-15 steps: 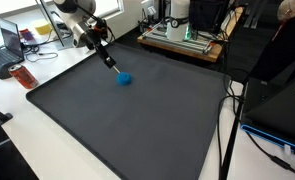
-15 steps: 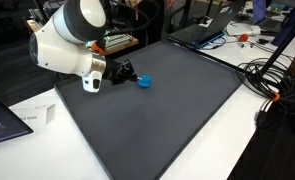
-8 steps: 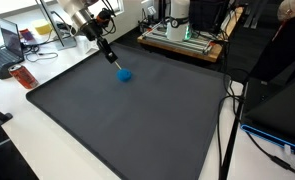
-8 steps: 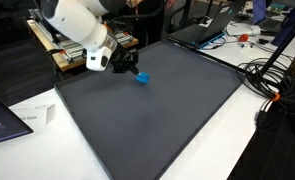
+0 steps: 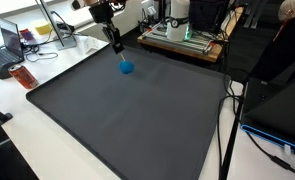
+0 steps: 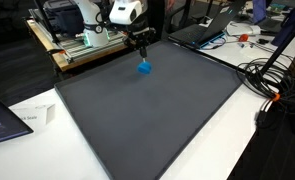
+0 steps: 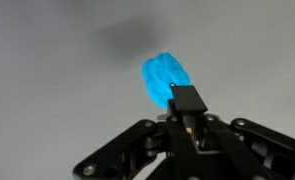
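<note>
— Which way does the small bright-blue oblong lump (image 7: 164, 76) lie?

— In the wrist view its long axis runs from upper left down to the pincer (image 7: 184, 100), its lower end at the tips.

— And the pincer?

— Narrow, closed on a thin stick that holds the lump. In both exterior views the lump (image 5: 126, 67) hangs just under the tips, over the far part of the dark grey matte mat (image 5: 137, 120) covering the surface.

— Texture?

— Rounded, soft-looking, and too blurred for more.
</note>
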